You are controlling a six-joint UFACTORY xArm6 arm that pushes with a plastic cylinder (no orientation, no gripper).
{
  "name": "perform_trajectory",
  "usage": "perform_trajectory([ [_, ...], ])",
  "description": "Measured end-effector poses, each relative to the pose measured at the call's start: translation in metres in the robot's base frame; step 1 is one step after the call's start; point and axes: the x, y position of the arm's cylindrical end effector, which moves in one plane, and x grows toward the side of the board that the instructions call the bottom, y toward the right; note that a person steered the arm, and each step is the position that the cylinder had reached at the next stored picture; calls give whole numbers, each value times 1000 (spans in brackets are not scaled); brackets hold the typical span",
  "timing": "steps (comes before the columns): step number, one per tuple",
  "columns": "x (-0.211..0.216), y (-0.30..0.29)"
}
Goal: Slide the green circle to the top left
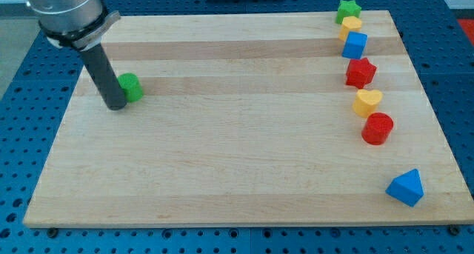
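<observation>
The green circle [131, 87] sits on the wooden board [237, 158] near the view's left, in the upper half. My tip [116, 106] rests on the board just to the left of and slightly below the green circle, touching or nearly touching its side. The dark rod rises from there up to the view's top left corner.
Along the view's right side stand a green star [347, 10], a yellow block [351, 24], a blue cube [355, 45], a red star [361, 72], a yellow heart [366, 102], a red cylinder [378, 128] and a blue triangle [406, 187].
</observation>
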Motion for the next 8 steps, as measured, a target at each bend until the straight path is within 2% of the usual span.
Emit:
perform_trajectory([
  [1,-22,16],
  [2,-62,9],
  [3,-49,22],
  [4,-56,48],
  [5,-94,34],
  [6,-121,-6],
  [8,-148,-5],
])
